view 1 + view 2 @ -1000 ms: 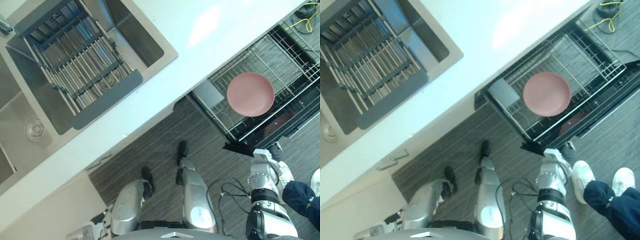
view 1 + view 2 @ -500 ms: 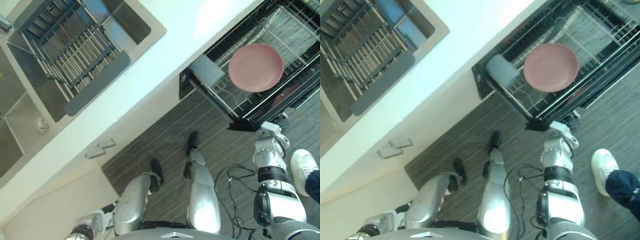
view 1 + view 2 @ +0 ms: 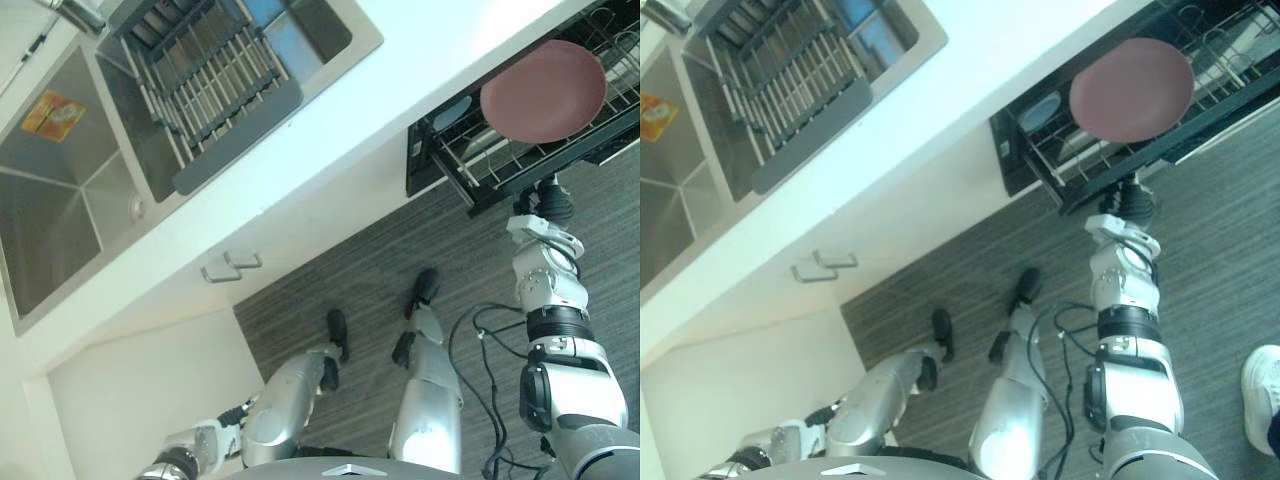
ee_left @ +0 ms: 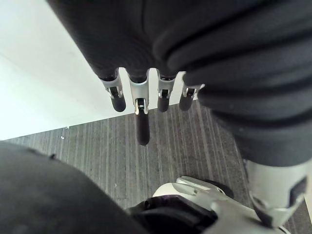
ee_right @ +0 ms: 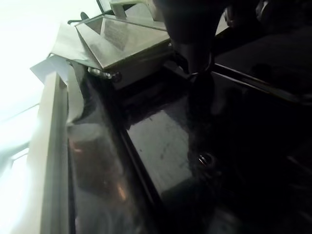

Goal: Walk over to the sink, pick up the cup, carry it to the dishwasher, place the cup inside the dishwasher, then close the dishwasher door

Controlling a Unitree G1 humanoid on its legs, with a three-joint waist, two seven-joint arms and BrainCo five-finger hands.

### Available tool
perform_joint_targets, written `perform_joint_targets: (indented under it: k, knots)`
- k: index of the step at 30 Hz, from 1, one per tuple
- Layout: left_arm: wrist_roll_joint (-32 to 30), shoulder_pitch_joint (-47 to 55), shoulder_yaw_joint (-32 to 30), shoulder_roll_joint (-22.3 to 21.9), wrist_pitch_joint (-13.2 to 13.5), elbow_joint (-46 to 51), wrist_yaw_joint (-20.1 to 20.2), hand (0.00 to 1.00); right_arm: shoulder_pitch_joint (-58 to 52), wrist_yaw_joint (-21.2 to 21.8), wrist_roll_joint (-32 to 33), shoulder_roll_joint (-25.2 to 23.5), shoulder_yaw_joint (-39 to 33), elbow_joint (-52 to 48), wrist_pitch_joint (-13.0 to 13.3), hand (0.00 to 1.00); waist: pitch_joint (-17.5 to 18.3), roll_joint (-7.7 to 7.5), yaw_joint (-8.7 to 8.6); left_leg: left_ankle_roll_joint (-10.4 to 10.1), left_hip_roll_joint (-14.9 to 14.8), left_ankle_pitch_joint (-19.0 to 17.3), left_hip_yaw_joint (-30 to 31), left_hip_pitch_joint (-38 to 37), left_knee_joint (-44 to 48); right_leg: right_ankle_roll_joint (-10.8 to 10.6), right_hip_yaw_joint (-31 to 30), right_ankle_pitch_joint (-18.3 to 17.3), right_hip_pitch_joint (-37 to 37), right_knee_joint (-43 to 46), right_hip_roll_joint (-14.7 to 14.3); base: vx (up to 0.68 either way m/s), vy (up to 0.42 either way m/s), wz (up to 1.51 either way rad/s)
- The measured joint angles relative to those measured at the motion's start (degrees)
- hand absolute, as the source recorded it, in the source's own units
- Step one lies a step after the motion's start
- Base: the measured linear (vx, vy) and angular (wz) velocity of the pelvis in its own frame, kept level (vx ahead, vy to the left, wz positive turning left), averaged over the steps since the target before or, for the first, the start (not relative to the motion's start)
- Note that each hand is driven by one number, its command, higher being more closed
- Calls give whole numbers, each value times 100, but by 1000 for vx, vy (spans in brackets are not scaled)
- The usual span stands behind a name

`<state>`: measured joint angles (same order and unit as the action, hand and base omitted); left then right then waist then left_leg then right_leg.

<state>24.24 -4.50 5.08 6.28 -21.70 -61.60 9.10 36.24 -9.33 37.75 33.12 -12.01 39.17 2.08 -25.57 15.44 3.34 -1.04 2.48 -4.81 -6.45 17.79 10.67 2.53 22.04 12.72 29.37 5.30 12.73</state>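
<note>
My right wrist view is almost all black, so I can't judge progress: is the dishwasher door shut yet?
Observer: No, the glossy black dishwasher door stands partly open under the white counter.
Operator: Where is the right hand?
Observer: The right hand is at the door's outer corner.
Operator: Anything loaded?
Observer: A round pink plate sits in the wire rack, with a blue-grey cup beside it.
</note>
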Motion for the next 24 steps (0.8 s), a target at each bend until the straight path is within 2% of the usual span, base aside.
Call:
perform_joint_targets:
  k: [12, 18, 23, 24]
  knots:
    - [-2, 177, 0, -87, 346, -216, 122, 0, 295, -227, -676, 156, 259, -297, -271, 100, 2, 4, 328, -112, -36, 140, 840, 368, 38, 124, 542, -124, 51, 168, -21, -3, -81, 21]
    - [-2, 179, 134, -118, 414, -265, 109, 0, 753, -361, -1317, 200, 663, -509, -354, 100, 2, 4, 603, -149, -133, 117, 1044, 674, 263, 117, 707, -188, 140, 132, -115, -14, -74, 15]
    - [44, 181, 218, -134, 419, -318, 107, 0, 958, -547, -1669, 294, 808, -690, -370, 100, 1, 3, 732, -244, -184, 167, 1121, 947, 411, 95, 721, -180, 310, 136, -184, -29, -67, 5]
    - [44, 180, 222, -143, 426, -316, 110, 0, 1016, -618, -1737, 344, 882, -693, -372, 100, 5, 8, 779, -250, -252, 163, 1123, 976, 407, -20, 720, -263, 325, 99, -249, -40, -74, -18]
